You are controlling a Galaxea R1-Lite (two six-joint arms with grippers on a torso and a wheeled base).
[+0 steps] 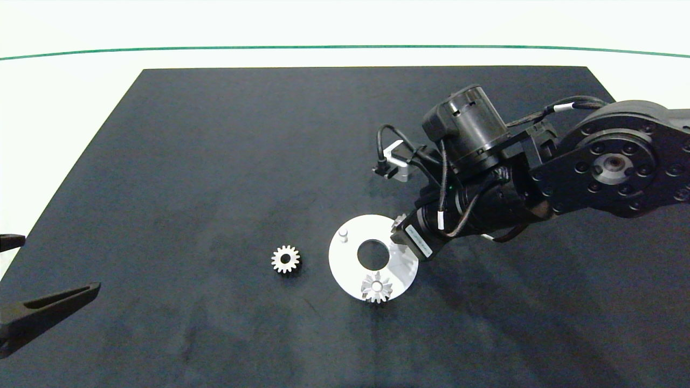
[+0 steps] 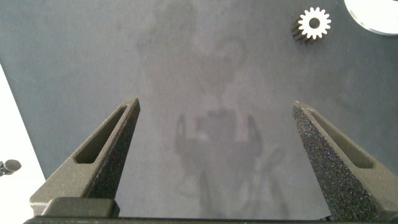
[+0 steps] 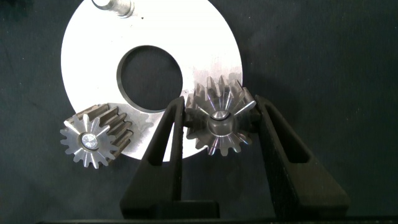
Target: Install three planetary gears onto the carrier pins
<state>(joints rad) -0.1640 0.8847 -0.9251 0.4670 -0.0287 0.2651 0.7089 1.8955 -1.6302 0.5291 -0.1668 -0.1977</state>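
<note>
A planetary gear (image 3: pixel 219 121) is between the fingers of the right gripper (image 3: pixel 217 134) at the white disc's (image 1: pixel 350 264) rim, seated flat on a carrier pin with its bore axis upright. A second gear (image 1: pixel 376 287) lies flat on another pin at the disc's near edge, while the third pin (image 1: pixel 343 233) stands bare. The third gear (image 1: pixel 285 259) lies flat on the table (image 1: pixel 215 161) just left of the disc, and the left gripper (image 2: pixel 214 149) is held spread wide, empty, well to the left of it.

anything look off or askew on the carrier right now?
Nothing stands out. One gear sits on its pin on the white disc; the right gripper brackets a second gear over another pin. The third pin is bare, its gear flat on the mat. The left gripper is parked open.
</note>
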